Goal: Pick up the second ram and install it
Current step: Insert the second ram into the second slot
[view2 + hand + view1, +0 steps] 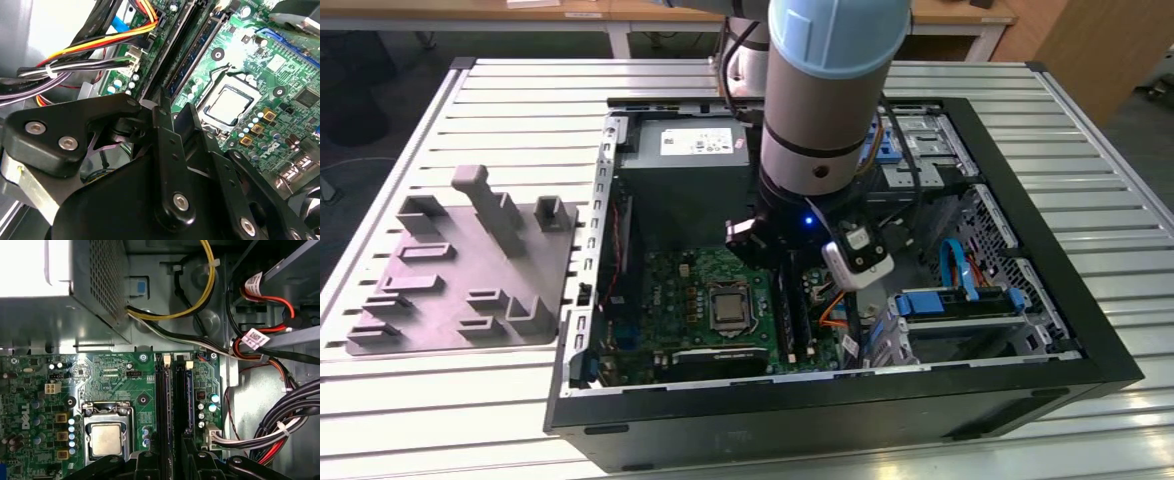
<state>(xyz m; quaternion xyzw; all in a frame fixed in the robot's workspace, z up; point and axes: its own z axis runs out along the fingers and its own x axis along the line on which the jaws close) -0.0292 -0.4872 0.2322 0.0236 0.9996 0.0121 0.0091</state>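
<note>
Slatted metal table point(480, 400) is carrying, from the exterior view's left, a grey fixture tray point(460, 265), then an open PC case point(1067, 300). Inside, the gripper point(790, 262) is hanging over the motherboard point(687, 290), right above the RAM slots point(172, 405) beside the CPU point(106, 439). Its fingers are part open, not closed on a RAM stick.

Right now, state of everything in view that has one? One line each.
computer case: side open, lying flat on the table.
CPU socket: bare, no cooler over it.
memory slots: gripper directly above them; whether a stick is seated, cannot tell.
gripper: low over the motherboard at the slots; part open.
grey fixture tray: on the table at the exterior view's left, holders empty.
</note>
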